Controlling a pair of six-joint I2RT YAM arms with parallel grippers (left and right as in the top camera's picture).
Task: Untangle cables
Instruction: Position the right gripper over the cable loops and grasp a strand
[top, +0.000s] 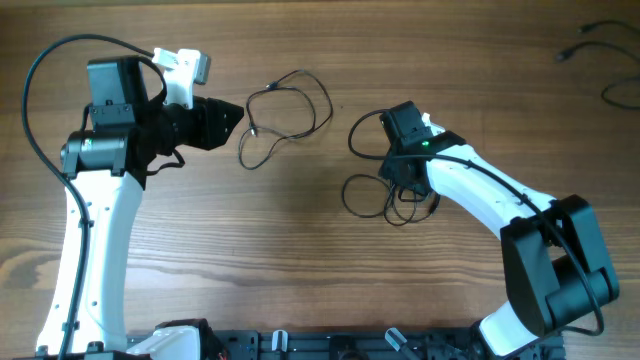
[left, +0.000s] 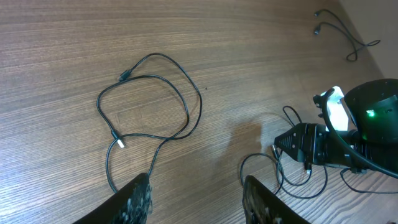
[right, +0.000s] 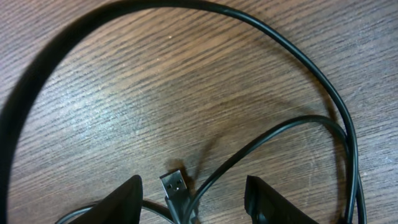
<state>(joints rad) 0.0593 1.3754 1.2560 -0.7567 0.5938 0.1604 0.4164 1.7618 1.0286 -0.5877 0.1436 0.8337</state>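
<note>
A thin black cable (top: 285, 115) lies in loose loops on the wooden table, also in the left wrist view (left: 152, 102). My left gripper (top: 235, 118) is open and empty just left of it; its fingers (left: 196, 199) hover above bare wood. A second black cable (top: 385, 185) lies tangled under my right arm. My right gripper (top: 400, 180) is open low over it. In the right wrist view its fingers (right: 193, 202) straddle a USB plug (right: 174, 185) and cable strands (right: 280, 134), not touching them.
A third black cable (top: 605, 60) lies at the far right corner, also in the left wrist view (left: 342, 34). The right arm (left: 348, 137) shows in the left wrist view. The table's front edge carries the arm bases.
</note>
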